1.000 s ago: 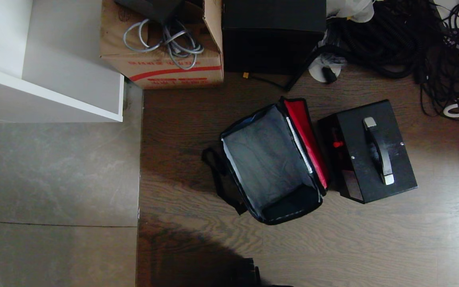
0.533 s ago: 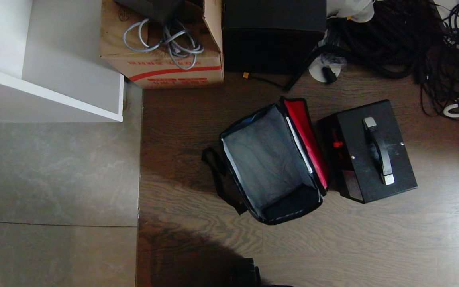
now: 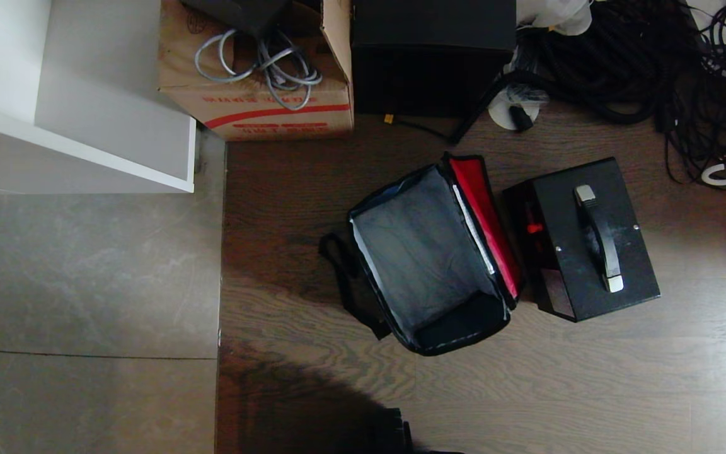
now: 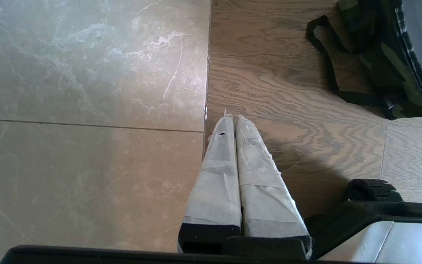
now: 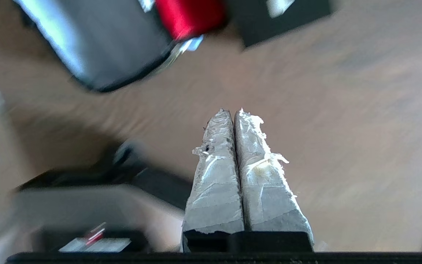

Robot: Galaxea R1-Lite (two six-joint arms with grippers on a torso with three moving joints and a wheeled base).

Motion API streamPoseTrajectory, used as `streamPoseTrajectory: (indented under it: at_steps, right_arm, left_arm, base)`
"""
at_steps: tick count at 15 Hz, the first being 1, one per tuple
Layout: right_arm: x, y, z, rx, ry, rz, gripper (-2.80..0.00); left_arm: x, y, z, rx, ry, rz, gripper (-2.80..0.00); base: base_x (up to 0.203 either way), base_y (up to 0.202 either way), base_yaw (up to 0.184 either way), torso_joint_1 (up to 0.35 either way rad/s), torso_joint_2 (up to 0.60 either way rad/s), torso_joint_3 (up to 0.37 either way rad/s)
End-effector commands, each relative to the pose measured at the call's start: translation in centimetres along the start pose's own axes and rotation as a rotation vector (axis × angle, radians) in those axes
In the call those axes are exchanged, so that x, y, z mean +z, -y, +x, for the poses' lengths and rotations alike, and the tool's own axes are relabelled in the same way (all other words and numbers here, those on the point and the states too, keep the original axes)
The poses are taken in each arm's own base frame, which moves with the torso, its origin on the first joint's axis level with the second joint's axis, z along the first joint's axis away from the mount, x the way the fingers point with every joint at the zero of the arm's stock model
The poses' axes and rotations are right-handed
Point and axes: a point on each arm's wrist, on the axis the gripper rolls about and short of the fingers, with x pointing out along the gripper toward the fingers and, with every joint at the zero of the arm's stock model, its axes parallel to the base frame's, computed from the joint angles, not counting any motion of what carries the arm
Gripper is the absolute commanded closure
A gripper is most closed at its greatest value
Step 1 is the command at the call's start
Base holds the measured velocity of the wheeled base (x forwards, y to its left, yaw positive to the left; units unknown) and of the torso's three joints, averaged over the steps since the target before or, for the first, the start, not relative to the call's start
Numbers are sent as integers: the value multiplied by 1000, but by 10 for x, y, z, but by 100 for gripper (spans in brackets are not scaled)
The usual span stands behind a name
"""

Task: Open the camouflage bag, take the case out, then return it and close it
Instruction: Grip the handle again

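Standing open: camouflage bag point(image 3: 429, 252), empty, on the floor point(image 3: 590, 378)
Case point(image 3: 583, 239): just beside it
Right tool point(image 5: 233, 112): closed, empty
Left tool point(image 4: 232, 117): closed, empty

Both grippers wear the same dress: the left gripper point(image 4: 234, 118) and the right gripper point(image 5: 232, 111) each have two tapering fingers wrapped in pale grey-white tape, frayed at the edges, rising from a black mount; a silver-grey and black body panel point(image 4: 390, 234) sits alongside.

Counted on the floor: one camouflage bag point(image 3: 429, 255), one case point(image 3: 583, 239), one cardboard carton point(image 3: 256, 94), and one taller black box point(image 3: 432, 57).
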Motion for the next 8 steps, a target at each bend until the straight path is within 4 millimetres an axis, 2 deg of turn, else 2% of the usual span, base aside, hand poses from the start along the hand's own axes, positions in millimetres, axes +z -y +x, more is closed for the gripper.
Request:
streamPoseTrajectory:
  at_steps: [1, 3, 5, 8]
  right_arm:
    - [44, -5, 63, 19, -297, 60, 0]
    - [73, -9, 119, 70, -437, 106, 0]
    - [90, -11, 182, 114, -537, 141, 0]
    - [86, -9, 273, 157, -635, 152, 0]
  left_arm:
    - [0, 0, 0, 0, -1, 0, 0]
    - [0, 0, 0, 0, -1, 0, 0]
    - [0, 0, 0, 0, -1, 0, 0]
    - [0, 0, 0, 0, -1, 0, 0]
  base:
    - [0, 0, 0, 0, 0, 0]
    - [0, 0, 0, 0, 0, 0]
    - [0, 0, 0, 0, 0, 0]
    - [0, 0, 0, 0, 0, 0]
